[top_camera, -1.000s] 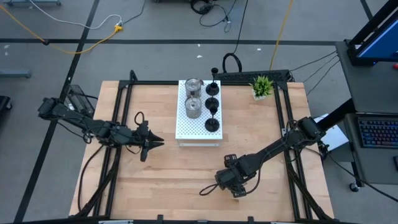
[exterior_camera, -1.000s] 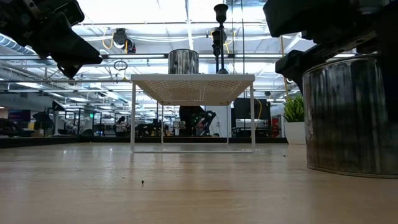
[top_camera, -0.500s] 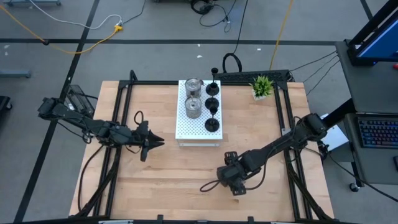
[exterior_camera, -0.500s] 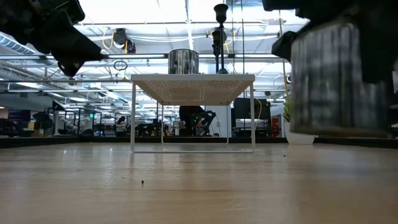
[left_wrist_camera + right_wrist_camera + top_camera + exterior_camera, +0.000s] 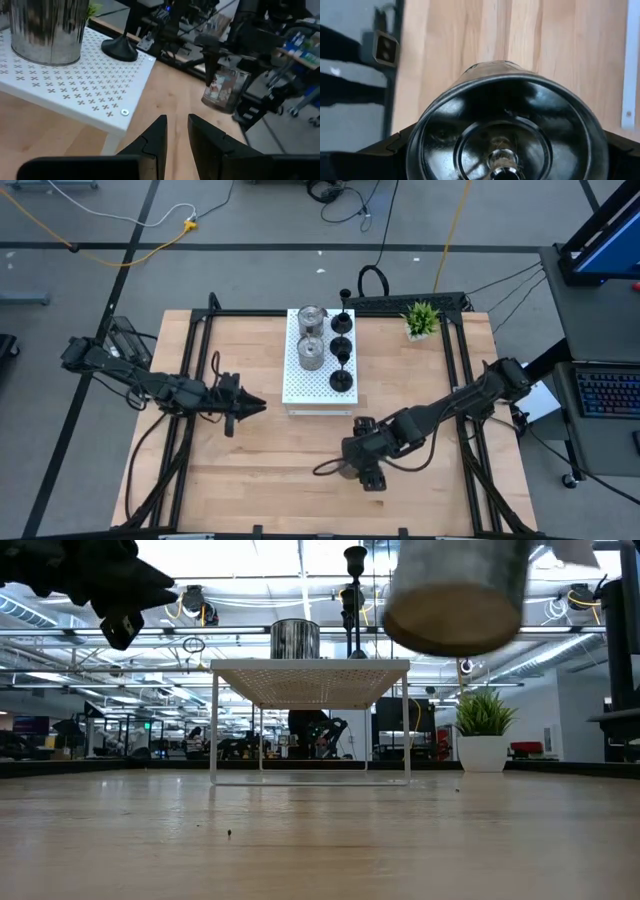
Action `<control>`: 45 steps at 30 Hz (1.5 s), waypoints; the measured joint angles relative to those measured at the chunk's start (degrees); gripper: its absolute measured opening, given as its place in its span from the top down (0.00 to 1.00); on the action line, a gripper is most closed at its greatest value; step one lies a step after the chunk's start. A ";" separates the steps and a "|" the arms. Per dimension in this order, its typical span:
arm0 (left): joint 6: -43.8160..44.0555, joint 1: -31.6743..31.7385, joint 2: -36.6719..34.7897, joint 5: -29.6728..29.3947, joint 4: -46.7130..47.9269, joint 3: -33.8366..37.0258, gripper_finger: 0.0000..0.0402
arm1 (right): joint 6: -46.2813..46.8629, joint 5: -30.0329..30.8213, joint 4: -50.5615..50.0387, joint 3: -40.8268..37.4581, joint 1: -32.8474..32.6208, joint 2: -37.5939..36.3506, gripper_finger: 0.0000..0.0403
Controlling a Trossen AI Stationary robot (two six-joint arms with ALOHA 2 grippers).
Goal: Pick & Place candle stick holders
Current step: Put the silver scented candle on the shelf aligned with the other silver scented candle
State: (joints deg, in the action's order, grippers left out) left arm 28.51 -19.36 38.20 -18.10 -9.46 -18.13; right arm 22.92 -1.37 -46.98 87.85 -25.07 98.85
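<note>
Gripping a silver holder in the right hand, in front of the white rack and slightly to its right. Lifted well clear of the bench: from the low camera, flat round underside showing, hanging higher than the rack's top. Seen from the right wrist, looking straight down into the holder's dark shiny cup, with a small metal stud at the centre and a dark finger pressed against each side. From the left wrist, visible farther off past the rack's front corner, clamped upright.

Hovering to the left of the rack's front corner with the left hand, above the bench and pointing toward the rack. Fingers a narrow slit apart, with nothing between them, touching nothing.

Standing upright on the rack's left half, one behind the other: two silver holders. Close to the left wrist camera, the nearer of them fills that view's corner. Lined up along the rack's right edge, front to back: three black holders, round bases down, thin stems up. From the low camera, only one silver holder and two black stems showing above the rack's top.

Behind the rack and off to its right, near the bench's back edge: a small green plant in a white pot.
</note>
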 joint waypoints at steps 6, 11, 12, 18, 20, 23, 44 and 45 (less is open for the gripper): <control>0.53 0.01 0.00 -0.01 -1.93 -0.02 0.80 | -0.38 0.28 -0.69 4.63 1.64 0.00 0.13; 2.26 0.01 0.04 -0.62 -4.81 -0.02 0.80 | -0.95 1.52 -0.76 7.51 2.25 0.06 0.13; 2.21 -0.01 0.04 -0.64 -5.59 -0.02 0.80 | -0.74 1.54 -0.78 8.03 2.35 0.07 0.13; -3.44 -2.24 2.31 -0.01 -15.03 -0.02 0.80 | 0.18 2.80 -0.38 11.06 2.57 0.66 0.13; -6.32 -3.56 4.34 -0.09 -18.40 -0.75 0.80 | 0.24 2.71 -0.19 12.81 2.63 1.72 0.13; -8.31 -5.41 8.66 -0.32 -18.26 -4.30 0.80 | -0.36 2.67 -0.15 15.52 2.61 3.49 0.13; -9.14 -9.36 35.79 1.08 12.65 -38.63 0.80 | -5.63 2.99 -4.55 21.36 2.83 6.13 0.13; -8.90 -9.24 36.36 1.18 12.75 -39.19 0.80 | -6.00 2.94 -4.51 21.36 2.83 6.14 0.13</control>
State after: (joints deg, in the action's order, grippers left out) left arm 19.61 -28.60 74.56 -16.91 3.29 -57.32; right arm 16.92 1.57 -51.49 109.21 -22.24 104.99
